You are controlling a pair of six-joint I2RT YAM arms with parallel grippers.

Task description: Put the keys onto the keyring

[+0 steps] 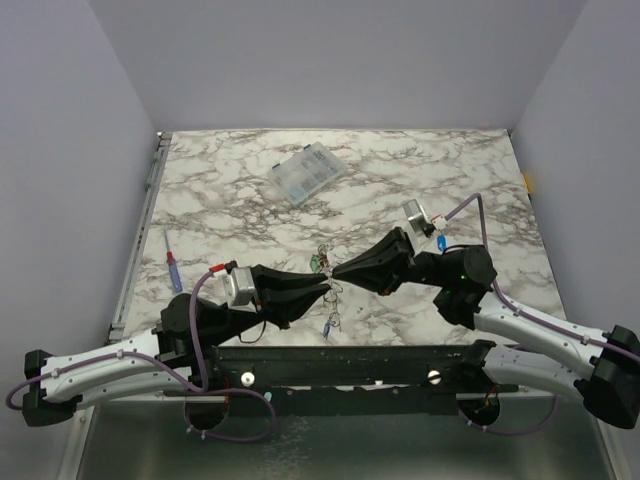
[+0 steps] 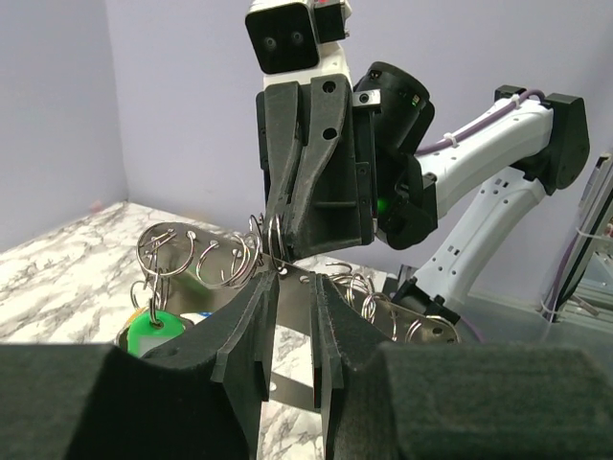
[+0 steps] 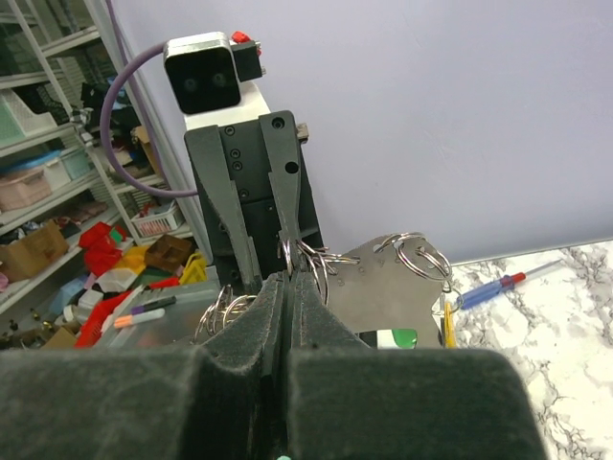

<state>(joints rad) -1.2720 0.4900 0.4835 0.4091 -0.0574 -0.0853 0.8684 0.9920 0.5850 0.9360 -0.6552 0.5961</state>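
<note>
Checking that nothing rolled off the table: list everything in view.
keyring: 1, silvery plate with split rings, held above table centre
green key: 1, green head, hanging from the rings
yellow key: 1, yellow head, hanging from the rings
blue key: 1, blue head, dangling from the rings
compartment box: 1, clear, far table centre
screwdriver: 1, red and blue, table's left edge
small blue item: 1, by right wrist, unidentifiable
table: 1, grey-veined white marble
left gripper: 1, black, jaws slightly parted at keyring
right gripper: 1, black, shut on keyring
</note>
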